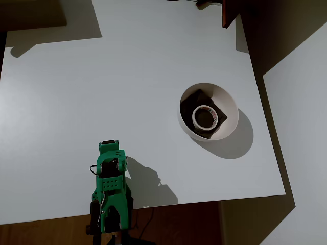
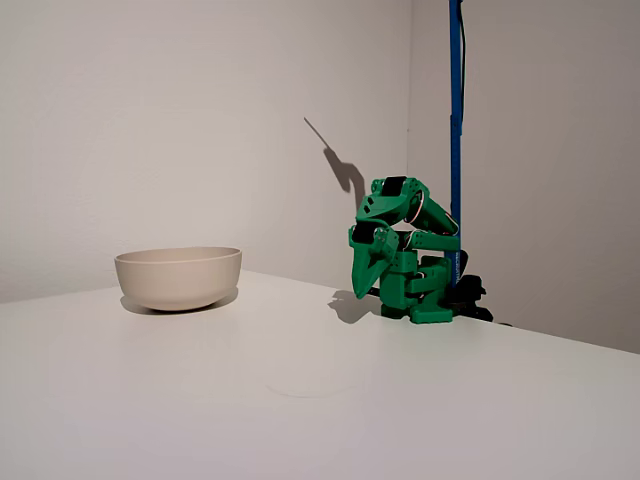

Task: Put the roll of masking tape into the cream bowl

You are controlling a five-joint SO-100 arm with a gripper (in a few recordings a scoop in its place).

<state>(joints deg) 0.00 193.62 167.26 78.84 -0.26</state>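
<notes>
The roll of masking tape (image 1: 205, 117) lies flat inside the cream bowl (image 1: 229, 104), on the dark brown patch at its bottom. In the fixed view the bowl (image 2: 179, 276) stands at the left on the white table, and its wall hides the tape. The green arm (image 1: 111, 184) is folded up at the table's near edge, well apart from the bowl. Its gripper (image 2: 363, 289) points down at the table, shut, with nothing in it.
The white table (image 1: 102, 92) ends close to the bowl's right side in the overhead view. A blue pole (image 2: 455, 120) rises behind the arm's base. A dark brown corner (image 1: 230, 13) juts in at the table's far edge.
</notes>
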